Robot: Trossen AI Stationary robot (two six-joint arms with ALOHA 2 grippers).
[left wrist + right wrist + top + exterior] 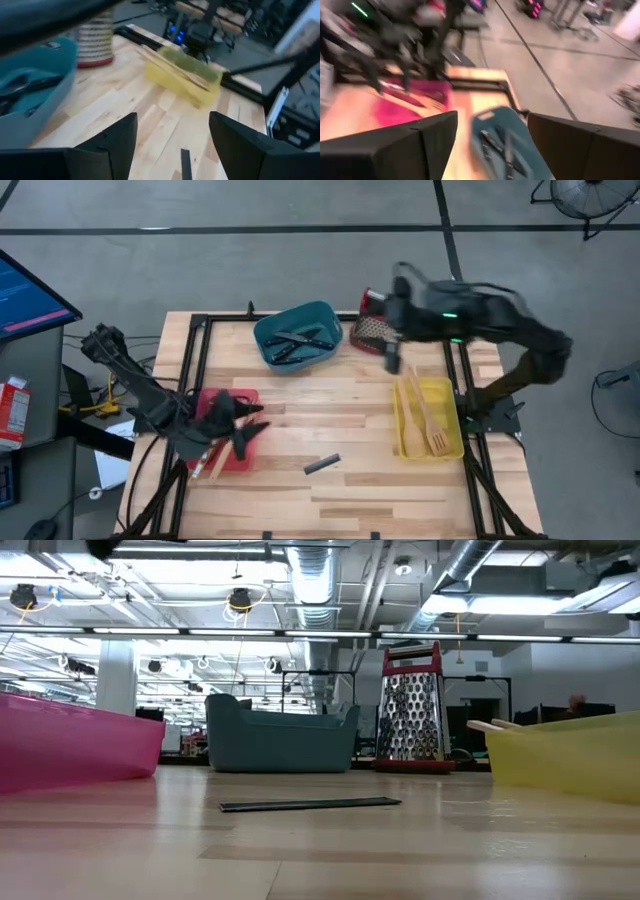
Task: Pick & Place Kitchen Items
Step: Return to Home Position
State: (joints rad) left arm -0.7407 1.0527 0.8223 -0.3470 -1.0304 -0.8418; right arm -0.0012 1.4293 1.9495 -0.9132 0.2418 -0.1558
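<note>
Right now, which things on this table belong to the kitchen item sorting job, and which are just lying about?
Job: black-handled knives in the teal bin; pale wooden utensils in the yellow bin; utensil handles showing in the pink bin.

Lying about: box grater beside the teal bin; flat dark strip loose on the table, kind unclear.
</note>
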